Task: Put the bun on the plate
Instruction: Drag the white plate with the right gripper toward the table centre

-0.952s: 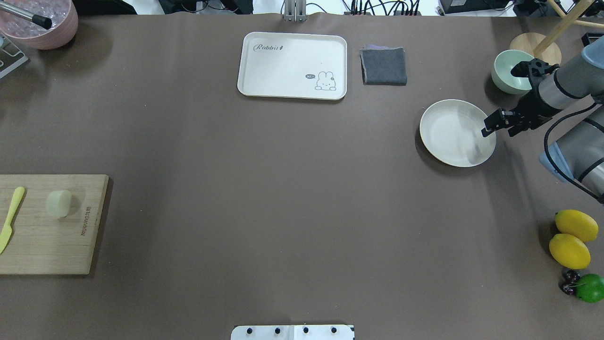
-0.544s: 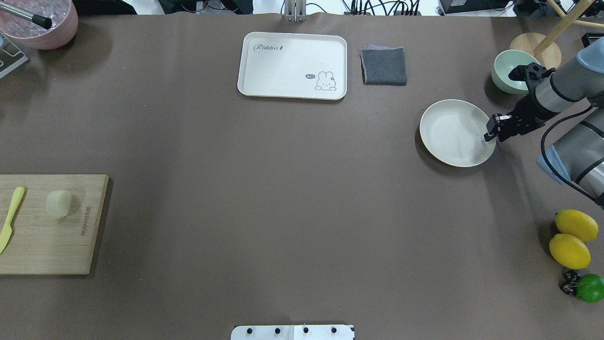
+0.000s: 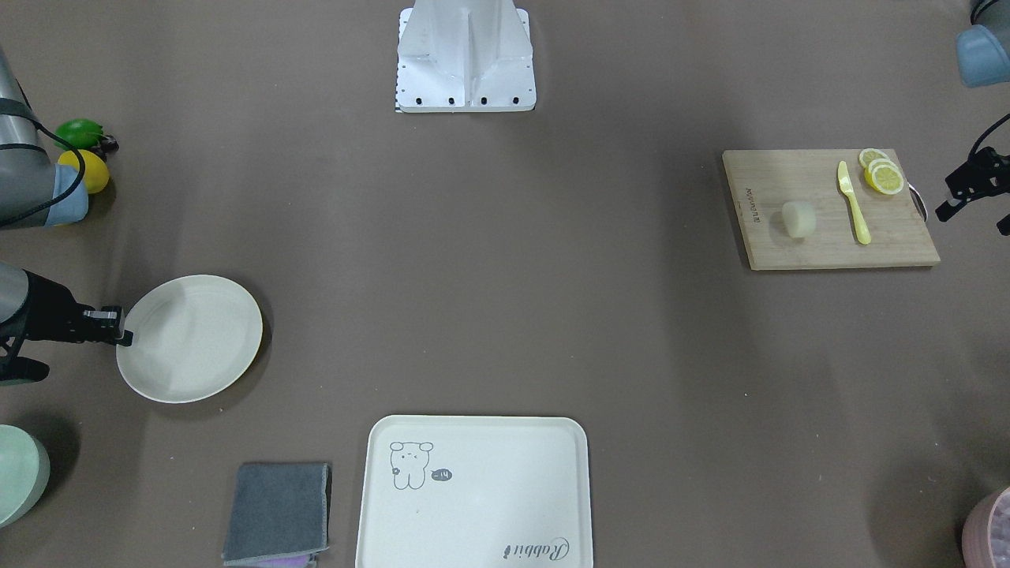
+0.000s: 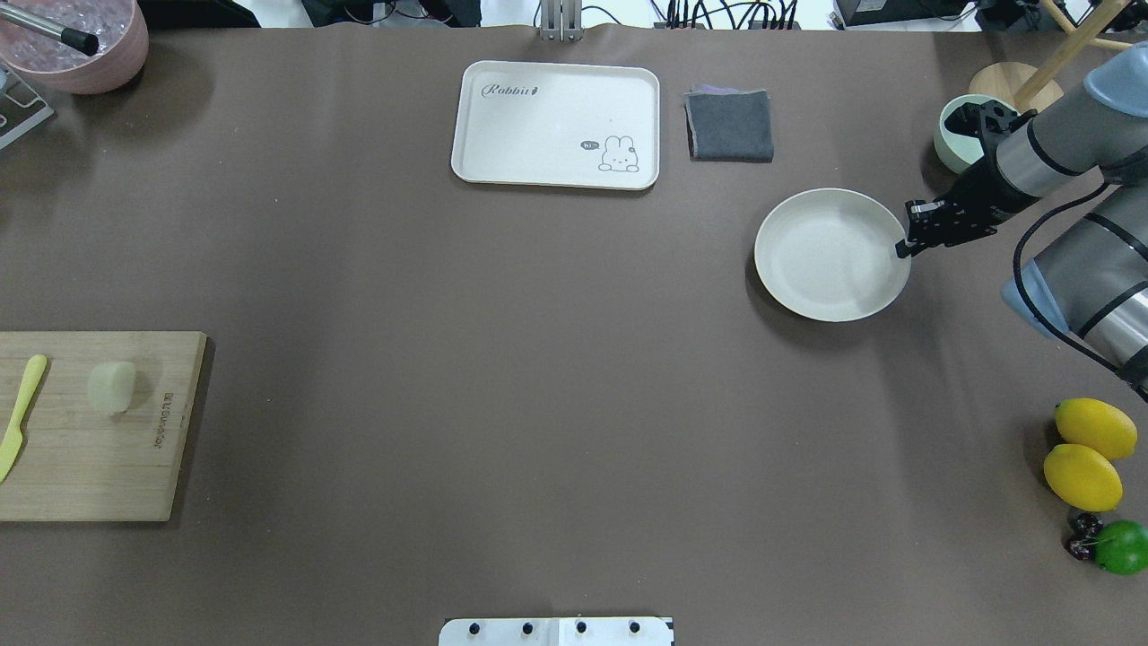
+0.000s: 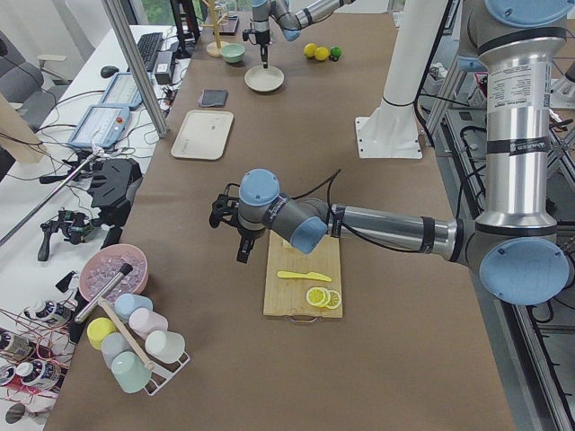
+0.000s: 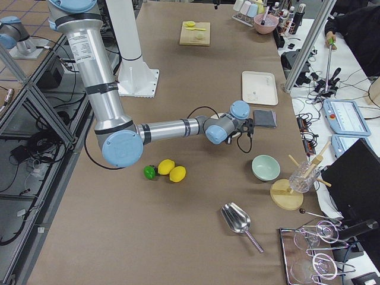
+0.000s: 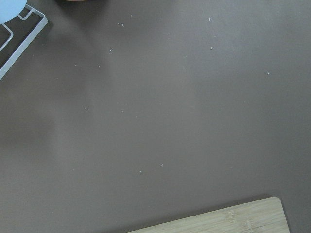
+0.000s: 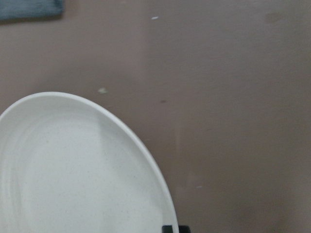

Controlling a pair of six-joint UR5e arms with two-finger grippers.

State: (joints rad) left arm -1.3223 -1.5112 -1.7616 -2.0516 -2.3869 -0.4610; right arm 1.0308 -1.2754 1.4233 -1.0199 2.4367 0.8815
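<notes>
The bun [image 4: 112, 386] [image 3: 797, 218], a small pale lump, sits on the wooden cutting board [image 4: 99, 467] at the table's left edge. The round cream plate [image 4: 830, 256] [image 3: 189, 338] [image 8: 73, 170] is held just above the table at the right. My right gripper [image 4: 901, 248] [image 3: 125, 335] is shut on the plate's right rim. My left gripper [image 3: 949, 196] hovers beyond the board's outer end, its fingers apart and empty, well clear of the bun. It is outside the overhead view.
On the board lie a yellow knife [image 3: 854, 203] and lemon slices [image 3: 882, 173]. A rabbit tray [image 4: 556, 124] and a grey cloth [image 4: 729, 124] lie at the back. A green bowl [image 4: 952, 144] stands behind my right wrist. Two lemons [image 4: 1090, 449] sit at the right edge.
My right gripper closed onto the plate's right rim, then lifted the plate and carried it a short way left. The bun and board have not moved.
</notes>
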